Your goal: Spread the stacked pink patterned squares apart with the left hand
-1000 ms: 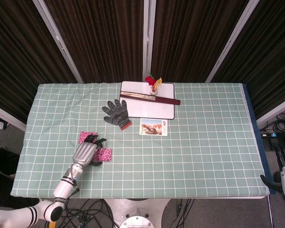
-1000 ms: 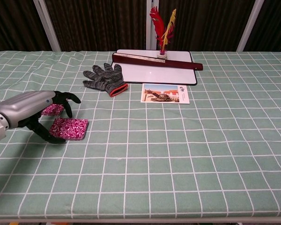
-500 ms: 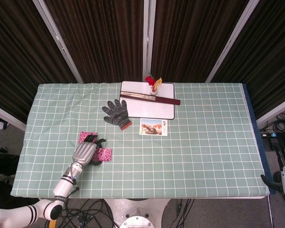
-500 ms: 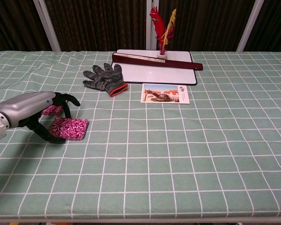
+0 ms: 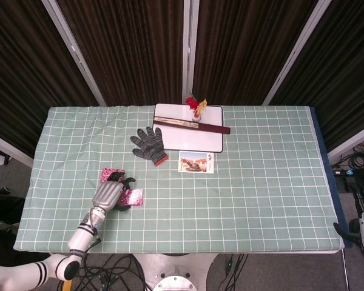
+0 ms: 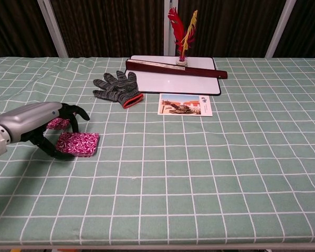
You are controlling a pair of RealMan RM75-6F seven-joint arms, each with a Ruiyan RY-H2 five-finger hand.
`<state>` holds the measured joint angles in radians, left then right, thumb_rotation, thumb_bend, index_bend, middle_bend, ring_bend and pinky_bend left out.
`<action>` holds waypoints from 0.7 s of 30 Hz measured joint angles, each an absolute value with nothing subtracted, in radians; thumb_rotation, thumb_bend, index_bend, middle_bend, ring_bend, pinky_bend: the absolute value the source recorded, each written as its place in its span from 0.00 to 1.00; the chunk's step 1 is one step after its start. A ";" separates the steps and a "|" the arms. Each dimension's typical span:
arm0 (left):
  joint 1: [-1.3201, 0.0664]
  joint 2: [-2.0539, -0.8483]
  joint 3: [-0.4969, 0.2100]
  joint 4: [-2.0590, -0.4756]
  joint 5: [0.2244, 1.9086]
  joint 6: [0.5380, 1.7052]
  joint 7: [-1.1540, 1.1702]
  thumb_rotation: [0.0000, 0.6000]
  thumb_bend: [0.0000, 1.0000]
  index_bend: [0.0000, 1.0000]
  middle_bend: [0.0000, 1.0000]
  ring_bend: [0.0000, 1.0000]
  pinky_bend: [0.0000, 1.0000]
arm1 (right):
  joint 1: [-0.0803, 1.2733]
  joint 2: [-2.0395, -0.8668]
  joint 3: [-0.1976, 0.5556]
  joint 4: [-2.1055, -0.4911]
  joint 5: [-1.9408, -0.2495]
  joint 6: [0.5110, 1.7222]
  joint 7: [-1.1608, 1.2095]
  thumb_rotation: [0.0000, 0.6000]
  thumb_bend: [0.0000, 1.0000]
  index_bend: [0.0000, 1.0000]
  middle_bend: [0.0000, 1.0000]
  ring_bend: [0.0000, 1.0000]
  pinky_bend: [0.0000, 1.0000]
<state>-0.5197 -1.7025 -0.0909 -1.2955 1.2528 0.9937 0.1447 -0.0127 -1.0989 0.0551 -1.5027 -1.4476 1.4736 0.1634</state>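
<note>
Left hand (image 6: 39, 125) low over the near-left of the table (image 6: 210, 173), fingers curled downward and apart, gripping nothing. Thumb tip looks to rest at the near square's left edge; contact uncertain.

2 pink patterned squares visible, already separated. Near square (image 6: 79, 144) lies flat just right of the hand. Far square (image 6: 59, 123) sits behind it, mostly hidden under the fingers. Head view confirms a gap between them: near square (image 5: 133, 197), far square (image 5: 108, 175), hand (image 5: 109, 195).

Judgement: stiff, glossy, flat pieces with visible thickness. They should slide easily on the checked cloth. Best handled by pressing a fingertip flat on top and dragging, not by gripping an edge.

Right hand seen off the table, at the right edge of the head view.
</note>
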 measured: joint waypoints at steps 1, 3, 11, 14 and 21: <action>-0.520 -1.702 -0.091 -1.296 1.252 0.993 0.142 1.00 0.19 0.24 0.44 0.09 0.08 | -0.013 -1.099 0.055 -1.502 -1.447 1.473 0.163 1.00 0.13 0.00 0.00 0.00 0.00; -0.519 -1.701 -0.091 -1.296 1.252 0.992 0.137 1.00 0.20 0.24 0.44 0.09 0.08 | -0.012 -1.099 0.056 -1.502 -1.445 1.472 0.163 1.00 0.13 0.00 0.00 0.00 0.00; -0.520 -1.692 -0.096 -1.299 1.246 0.981 0.104 1.00 0.20 0.24 0.44 0.09 0.08 | -0.012 -1.102 0.057 -1.502 -1.446 1.473 0.158 1.00 0.13 0.00 0.00 0.00 0.00; -0.519 -1.691 -0.099 -1.300 1.246 0.982 0.091 1.00 0.20 0.24 0.44 0.09 0.08 | -0.012 -1.102 0.057 -1.501 -1.443 1.471 0.157 1.00 0.13 0.00 0.00 0.00 0.00; -0.517 -1.688 -0.097 -1.299 1.254 0.987 0.078 1.00 0.20 0.24 0.45 0.10 0.08 | -0.011 -1.104 0.057 -1.501 -1.441 1.467 0.155 1.00 0.13 0.00 0.00 0.00 0.00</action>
